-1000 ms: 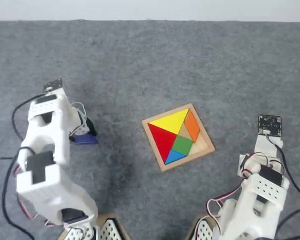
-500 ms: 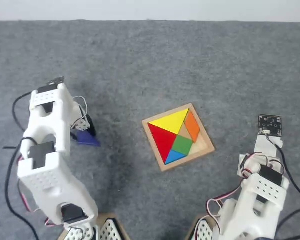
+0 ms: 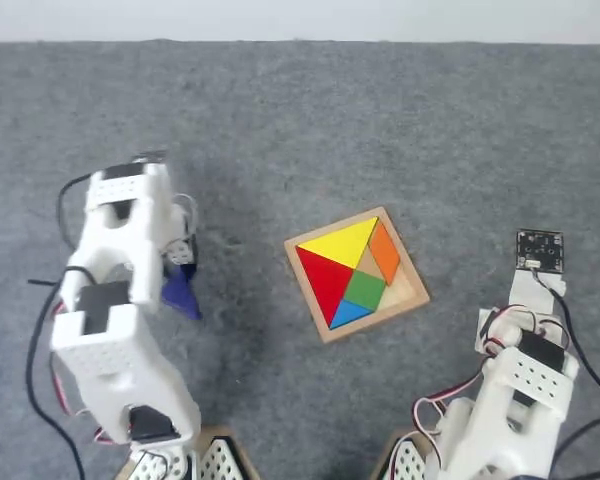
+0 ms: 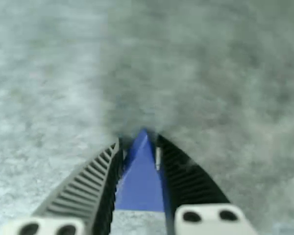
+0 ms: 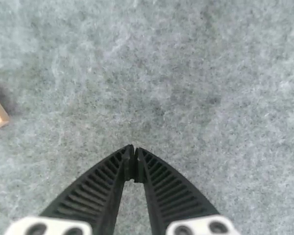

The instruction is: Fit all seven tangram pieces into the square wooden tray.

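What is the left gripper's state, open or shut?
Shut: the left gripper clamps the blue piece from both sides.

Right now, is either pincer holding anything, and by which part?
The left pincer holds the dark blue tangram piece, clamped across its two slanted edges near the pointed tip. The right pincer is shut with nothing in it.

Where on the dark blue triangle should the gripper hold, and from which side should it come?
On its two sloping edges, from the base side, as the left gripper holds the dark blue triangle now: the wedge nests between the converging fingers, point leading. It might squeeze forward.
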You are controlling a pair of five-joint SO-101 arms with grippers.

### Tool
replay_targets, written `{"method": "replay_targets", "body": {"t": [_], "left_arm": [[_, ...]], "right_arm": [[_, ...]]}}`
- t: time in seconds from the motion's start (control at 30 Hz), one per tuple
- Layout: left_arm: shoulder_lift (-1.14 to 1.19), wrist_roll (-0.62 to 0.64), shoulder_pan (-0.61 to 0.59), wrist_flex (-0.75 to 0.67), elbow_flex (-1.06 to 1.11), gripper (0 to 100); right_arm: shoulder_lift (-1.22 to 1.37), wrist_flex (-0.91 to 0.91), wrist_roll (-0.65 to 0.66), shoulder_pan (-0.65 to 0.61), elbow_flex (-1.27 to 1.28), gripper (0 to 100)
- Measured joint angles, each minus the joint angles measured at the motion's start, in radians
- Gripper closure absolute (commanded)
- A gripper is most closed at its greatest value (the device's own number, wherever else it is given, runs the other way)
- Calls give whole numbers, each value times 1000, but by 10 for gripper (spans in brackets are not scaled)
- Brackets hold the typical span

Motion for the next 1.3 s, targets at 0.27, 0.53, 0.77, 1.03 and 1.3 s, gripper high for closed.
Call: {"method": "replay_targets", "body": {"t": [0.27,0.53,0.77,1.03,1.3], "left_arm": [[-262,-221,261,18,178,897],[-741,-410,106,5,423,895],[-916,-672,11,-86,727,746],[-727,-669,17,-180,729,747],[-390,-667,14,-250,554,750]], "right_arm": [[0,0,0,0,0,989],[0,0,0,0,2,989],[0,0,0,-32,2,989],[0,0,0,-43,2,989],[0,0,0,-43,2,989]]}}
